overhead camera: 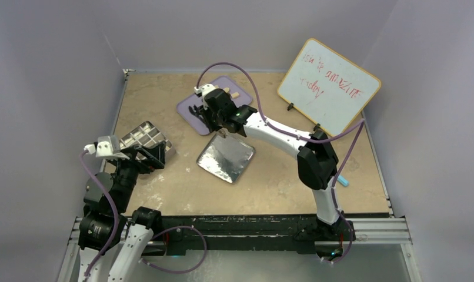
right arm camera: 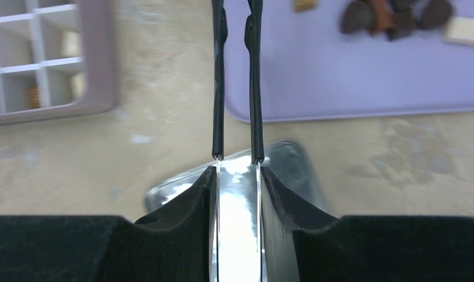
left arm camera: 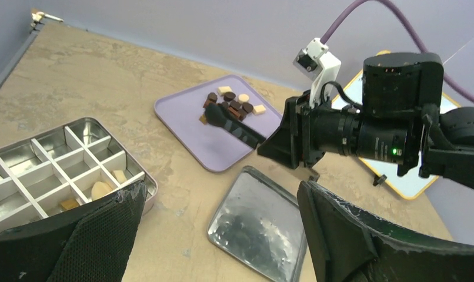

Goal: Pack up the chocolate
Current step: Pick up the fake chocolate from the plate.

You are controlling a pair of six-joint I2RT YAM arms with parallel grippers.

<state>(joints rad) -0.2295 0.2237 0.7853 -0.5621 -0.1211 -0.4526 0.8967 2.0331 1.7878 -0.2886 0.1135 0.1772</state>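
Chocolate point(left arm camera: 234, 104) lies mostly as a tight cluster of dark, caramel and cream bits on the far part of the lilac tray point(left arm camera: 182, 114), which sits flat on the tan table point(overhead camera: 270, 176). A few pale and caramel pieces point(left arm camera: 99, 189) rest in the near compartments of the divided metal tin point(left arm camera: 58, 155) on the table's left side. The right gripper point(left arm camera: 214, 113) reaches over the tray with its thin fingers pointing at the near edge of the cluster and only a slim gap between them. Its tips are cut off in the right wrist view and show dark against dark bits in the left wrist view, so whether a bit is pinched between them cannot be told. The left gripper point(left arm camera: 222, 191) hangs just beside the tin, its fingers spread wide with nothing between them. A shiny silver metal tray point(left arm camera: 258, 226) lies on the table near the lilac tray's near corner, apart from it. A whiteboard point(overhead camera: 329, 87) with red writing leans at the far right.
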